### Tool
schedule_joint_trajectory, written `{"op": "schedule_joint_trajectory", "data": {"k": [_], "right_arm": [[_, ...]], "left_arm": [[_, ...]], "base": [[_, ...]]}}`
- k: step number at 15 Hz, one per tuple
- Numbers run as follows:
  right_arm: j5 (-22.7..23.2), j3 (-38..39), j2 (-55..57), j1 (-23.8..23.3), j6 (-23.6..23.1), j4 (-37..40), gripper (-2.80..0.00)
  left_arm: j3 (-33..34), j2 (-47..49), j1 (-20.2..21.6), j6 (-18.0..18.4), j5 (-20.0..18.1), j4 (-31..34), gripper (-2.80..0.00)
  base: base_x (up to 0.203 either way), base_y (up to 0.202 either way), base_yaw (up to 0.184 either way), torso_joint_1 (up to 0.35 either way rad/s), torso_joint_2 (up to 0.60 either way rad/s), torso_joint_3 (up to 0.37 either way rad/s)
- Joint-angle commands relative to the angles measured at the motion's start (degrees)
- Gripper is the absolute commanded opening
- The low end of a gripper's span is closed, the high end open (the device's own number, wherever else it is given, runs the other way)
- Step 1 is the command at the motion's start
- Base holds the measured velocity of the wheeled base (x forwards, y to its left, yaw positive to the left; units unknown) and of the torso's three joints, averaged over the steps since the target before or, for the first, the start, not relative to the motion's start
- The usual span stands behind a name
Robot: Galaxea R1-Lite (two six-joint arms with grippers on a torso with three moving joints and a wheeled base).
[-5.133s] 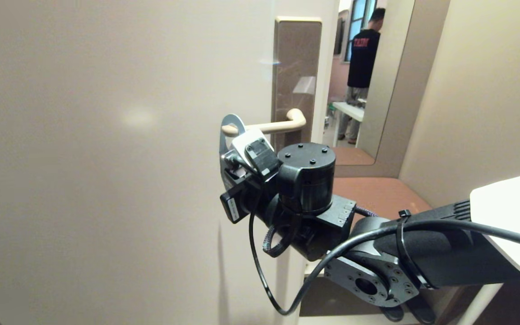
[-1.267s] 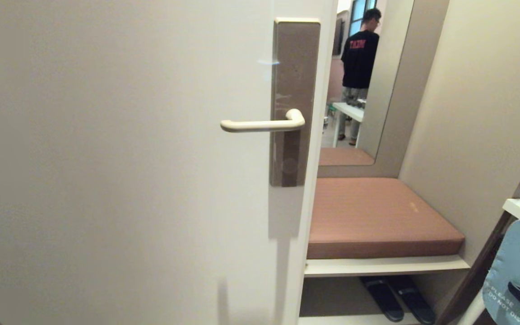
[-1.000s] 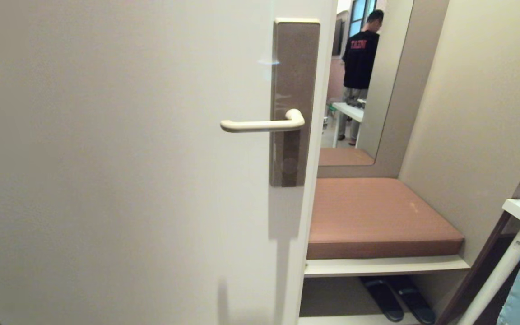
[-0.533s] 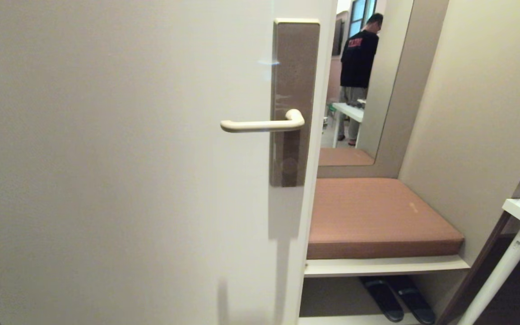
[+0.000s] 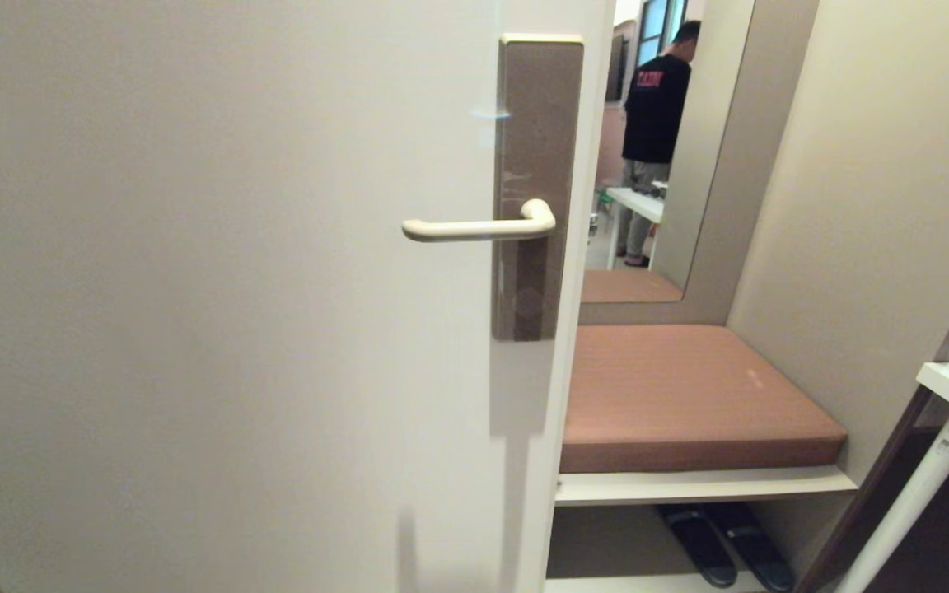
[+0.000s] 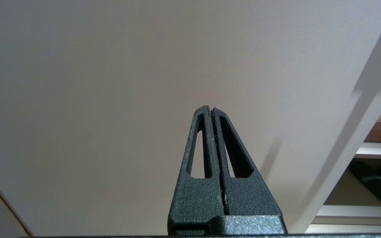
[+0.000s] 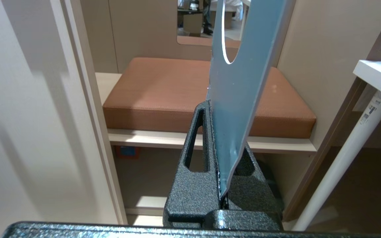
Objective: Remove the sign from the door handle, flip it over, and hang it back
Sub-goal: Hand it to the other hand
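Sign (image 7: 240,86) is off the door handle (image 5: 479,228) — only the right wrist view shows it, blue face, pinched at its lower end by the right end effector (image 7: 215,109), hole end pointing away from the wrist. Behind it in that view: brown cushion (image 7: 164,96) on a pale shelf (image 7: 150,138), white leg (image 7: 346,155) under a white tabletop (image 7: 375,74).

Head view shows neither arm nor the sign; the cream lever sits bare and level on its brown plate (image 5: 539,115) on the door (image 5: 194,288), with the same cushion to the right, dark slippers (image 5: 726,543) under the shelf, and a mirror (image 5: 672,140) reflecting a person in a black shirt (image 5: 656,107).

Left wrist view — left end effector (image 6: 212,110) pressed together, holding nothing, facing the plain door panel near its edge; a slipper shows at the side.
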Motion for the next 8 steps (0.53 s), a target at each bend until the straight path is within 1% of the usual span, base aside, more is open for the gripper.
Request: {"op": "schedule_joint_trajectory", "data": {"k": [1,8], "right_arm": [[0.00,0.00,-0.21,0.01,-0.04,-0.02,-2.80],[0.00,0.00,-0.21,0.01,-0.04,-0.02,-2.80]], "left_arm": [[0.00,0.00,0.02,-0.02,0.02,-0.03,-2.80],[0.00,0.00,0.02,-0.02,0.02,0.06,-2.80]], "base": [[0.000,0.000,0.000,0.000,0.00,0.000],[0.000,0.000,0.000,0.000,0.00,0.000]]}}
